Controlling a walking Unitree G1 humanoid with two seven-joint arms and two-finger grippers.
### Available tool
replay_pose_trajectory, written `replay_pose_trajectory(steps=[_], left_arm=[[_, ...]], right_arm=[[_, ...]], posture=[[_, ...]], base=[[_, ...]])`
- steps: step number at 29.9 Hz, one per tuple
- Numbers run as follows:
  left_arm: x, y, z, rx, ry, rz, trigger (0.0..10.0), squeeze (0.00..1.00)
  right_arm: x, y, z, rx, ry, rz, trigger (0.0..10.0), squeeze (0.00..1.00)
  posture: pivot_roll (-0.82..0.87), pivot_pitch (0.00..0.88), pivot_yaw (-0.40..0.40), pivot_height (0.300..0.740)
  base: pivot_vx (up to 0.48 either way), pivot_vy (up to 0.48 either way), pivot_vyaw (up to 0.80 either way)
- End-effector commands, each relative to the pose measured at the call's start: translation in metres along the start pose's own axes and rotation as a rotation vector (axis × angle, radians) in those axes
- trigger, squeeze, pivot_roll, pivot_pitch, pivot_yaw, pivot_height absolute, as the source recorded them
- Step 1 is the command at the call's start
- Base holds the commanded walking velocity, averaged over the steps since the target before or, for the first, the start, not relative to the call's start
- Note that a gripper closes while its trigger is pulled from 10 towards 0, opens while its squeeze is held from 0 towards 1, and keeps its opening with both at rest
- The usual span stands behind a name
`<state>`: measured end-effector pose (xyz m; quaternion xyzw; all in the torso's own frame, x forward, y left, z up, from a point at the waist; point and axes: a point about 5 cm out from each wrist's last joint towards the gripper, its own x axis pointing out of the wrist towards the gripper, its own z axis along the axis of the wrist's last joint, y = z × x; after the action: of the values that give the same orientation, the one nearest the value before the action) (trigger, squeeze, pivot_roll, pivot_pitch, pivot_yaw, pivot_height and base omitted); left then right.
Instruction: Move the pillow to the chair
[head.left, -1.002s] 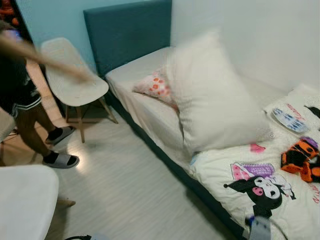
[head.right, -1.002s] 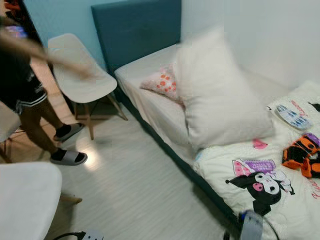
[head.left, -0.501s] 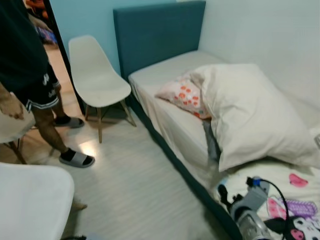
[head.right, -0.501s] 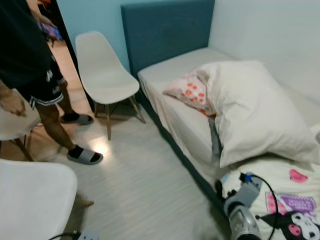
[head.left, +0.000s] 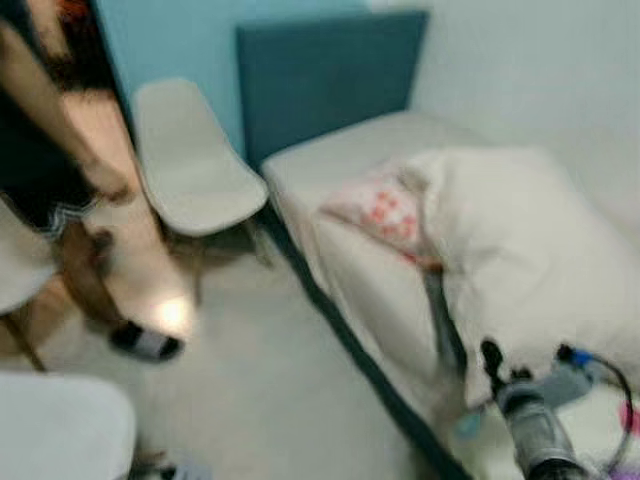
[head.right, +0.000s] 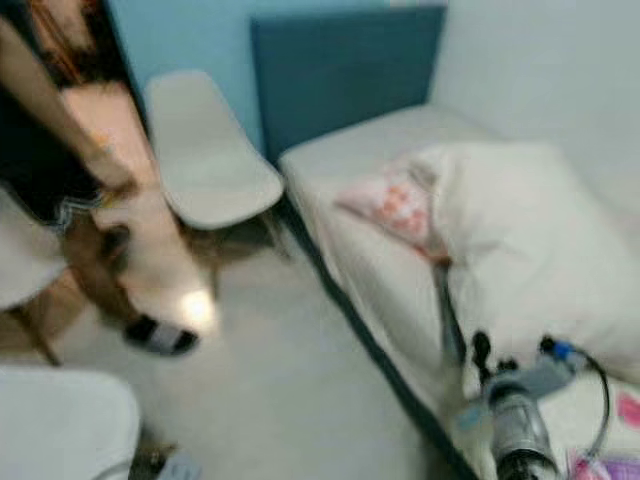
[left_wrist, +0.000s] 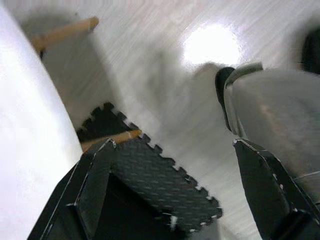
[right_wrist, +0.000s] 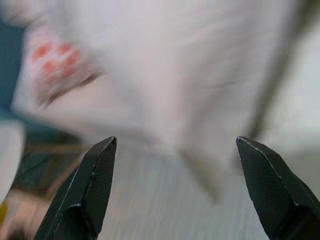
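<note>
Right gripper spread wide and empty, facing the big white pillow.
Head views, blurred: the pillow lies on the bed over a pink-patterned cushion; the white chair stands beside the headboard, near a person. Left wrist: left gripper open over the floor, holding nothing.

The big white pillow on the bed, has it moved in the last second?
Yes. A second ago the white pillow was tipped up over the bed; it now lies slumped flat on the bed, beside the small patterned cushion.
</note>
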<state>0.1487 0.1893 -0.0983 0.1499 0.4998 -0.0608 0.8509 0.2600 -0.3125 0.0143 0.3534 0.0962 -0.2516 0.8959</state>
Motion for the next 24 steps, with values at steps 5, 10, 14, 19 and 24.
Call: replay_pose_trajectory(steps=[5, 10, 14, 19, 24], left_arm=[[0.000, -0.004, -0.003, 0.011, 0.014, -0.023, 10.0, 0.00], [-0.001, -0.002, -0.004, 0.024, 0.016, -0.023, 10.0, 0.00], [0.000, -0.001, -0.004, 0.030, 0.015, -0.022, 10.0, 0.00], [0.000, 0.000, -0.001, 0.039, 0.011, -0.022, 10.0, 0.00], [0.000, 0.000, -0.002, 0.041, 0.012, -0.020, 10.0, 0.00]], right_arm=[[-0.005, -0.021, 0.016, 0.087, -0.065, -0.073, 10.0, 0.00], [-0.006, -0.029, 0.029, 0.140, -0.116, -0.075, 10.0, 0.00], [-0.005, -0.025, 0.027, 0.150, -0.105, -0.042, 10.0, 0.00], [-0.005, -0.018, 0.002, 0.156, 0.004, -0.040, 10.0, 0.00], [-0.005, -0.010, -0.010, 0.187, 0.056, 0.011, 10.0, 0.00]], posture=[[-0.01, 0.069, 0.023, 0.720], [-0.02, 0.065, 0.032, 0.720], [-0.02, 0.064, 0.032, 0.720], [-0.02, 0.060, 0.030, 0.720], [-0.02, 0.067, 0.032, 0.720]], base=[[0.341, 0.000, -0.68], [0.335, 0.000, -0.68], [0.332, 0.000, -0.68], [0.327, 0.000, -0.27], [0.316, 0.000, 0.00]])
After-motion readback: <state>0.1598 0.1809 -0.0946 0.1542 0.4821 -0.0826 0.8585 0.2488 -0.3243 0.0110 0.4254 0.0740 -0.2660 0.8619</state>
